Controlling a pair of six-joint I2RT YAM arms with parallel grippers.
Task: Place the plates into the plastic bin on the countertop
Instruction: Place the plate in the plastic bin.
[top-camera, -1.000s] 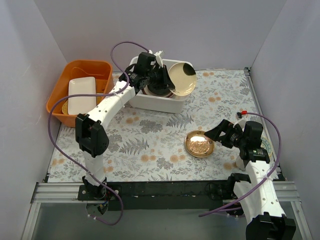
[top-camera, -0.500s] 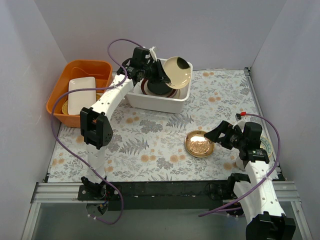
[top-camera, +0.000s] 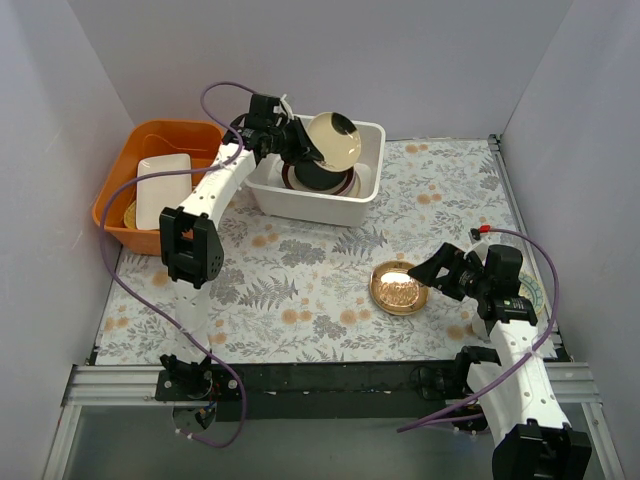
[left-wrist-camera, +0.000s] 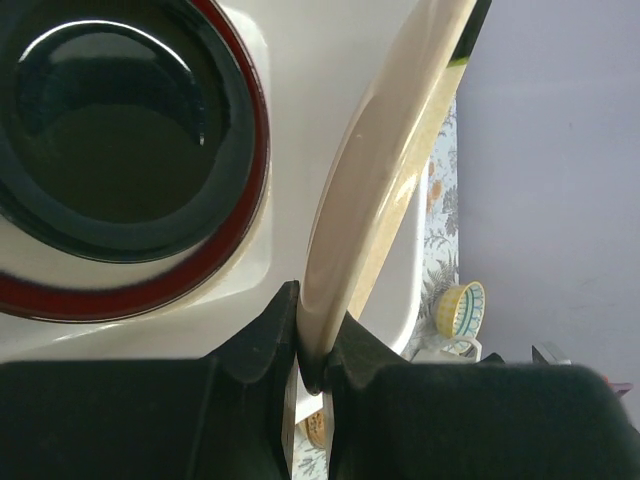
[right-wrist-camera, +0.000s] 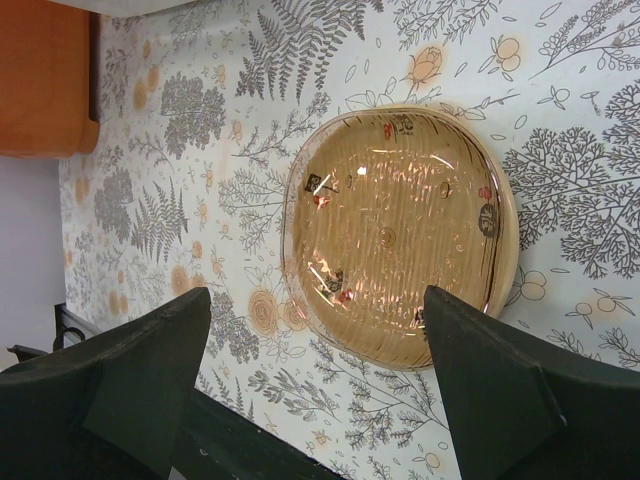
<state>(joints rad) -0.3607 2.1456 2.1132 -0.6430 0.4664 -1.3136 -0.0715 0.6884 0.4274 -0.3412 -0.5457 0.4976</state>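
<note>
Two plates sit stacked inside the plastic bin (top-camera: 310, 206): black plate (left-wrist-camera: 110, 130) on maroon plate (left-wrist-camera: 256, 130). Your left gripper (left-wrist-camera: 312, 340) pinches a cream plate (top-camera: 332, 140) by its rim, tilted on edge above the bin. Your right gripper (right-wrist-camera: 318, 300) hangs with jaws spread over an amber plate (top-camera: 398, 287) on the countertop (top-camera: 300, 280), well apart from the bin.

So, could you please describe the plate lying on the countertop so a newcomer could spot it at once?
On the fern-printed countertop, look to the near right, just ahead of the open right gripper. The glossy tan plate lies flat there, alone; the dark plates sit in the white bin and the cream plate is pinched by the left gripper.
</note>
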